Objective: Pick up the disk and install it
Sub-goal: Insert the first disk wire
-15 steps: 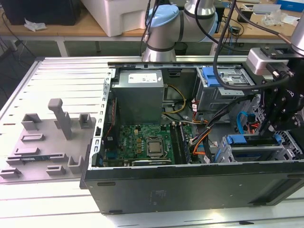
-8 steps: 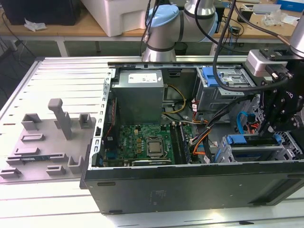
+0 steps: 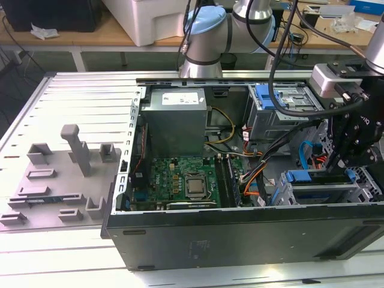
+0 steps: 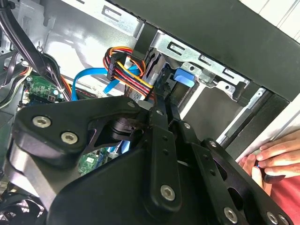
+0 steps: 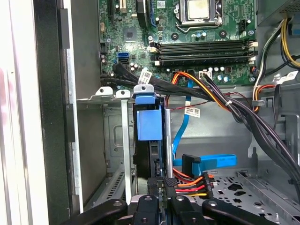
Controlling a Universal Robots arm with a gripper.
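Gripper (image 5: 161, 197), fingers pinched on the disk's (image 5: 151, 140) near edge, holds it upright and mostly down in the grey drive cage (image 5: 110, 136) slot, so pickup looks done and seating nearly so; motherboard (image 5: 187, 28) lies beyond.

Disk (image 5: 149, 124) stands edge-up in the drive cage (image 5: 110, 140) — motherboard (image 5: 187, 33) beyond, cables (image 5: 225, 101) beside it.

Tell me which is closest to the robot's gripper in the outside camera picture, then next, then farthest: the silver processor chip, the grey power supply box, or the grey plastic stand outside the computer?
From the gripper:
1. Processor chip, mid-motherboard.
2. Power supply box, in the case's rear corner.
3. Grey plastic stand, outside the case, at the exterior view's left.
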